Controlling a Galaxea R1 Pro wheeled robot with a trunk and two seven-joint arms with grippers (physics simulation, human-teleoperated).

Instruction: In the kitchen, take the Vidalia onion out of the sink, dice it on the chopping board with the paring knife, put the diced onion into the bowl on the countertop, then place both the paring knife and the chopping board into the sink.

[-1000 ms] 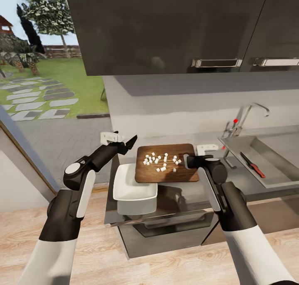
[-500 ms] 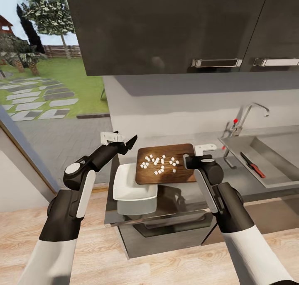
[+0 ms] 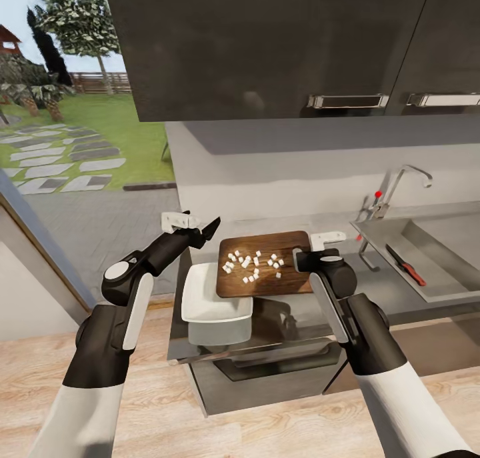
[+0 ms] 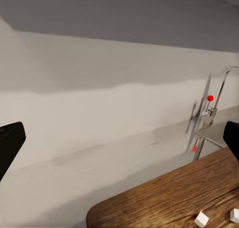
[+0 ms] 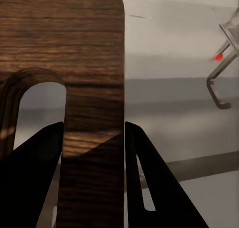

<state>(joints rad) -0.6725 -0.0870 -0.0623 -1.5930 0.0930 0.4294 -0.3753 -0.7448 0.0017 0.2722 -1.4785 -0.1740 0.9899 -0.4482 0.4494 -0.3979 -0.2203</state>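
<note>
Right gripper is pinching the chopping board at its right, slotted end, fingers closed on the wood. Diced onion is sitting on the board, whose left end is overhanging the empty bowl. Left gripper, fingers spread, is hovering beyond the bowl. Paring knife is lying in the sink.

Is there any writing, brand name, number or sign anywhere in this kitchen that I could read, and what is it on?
There is none to read.
Chopping board: plain wood grain, no mark.
Bowl: plain white.
Paring knife in the sink: no label visible.
Faucet: a red knob, no lettering.
Upper cabinets: dark fronts with bare metal handles.
Right end effector, clamped on the board's handle end: unmarked black fingers.
</note>
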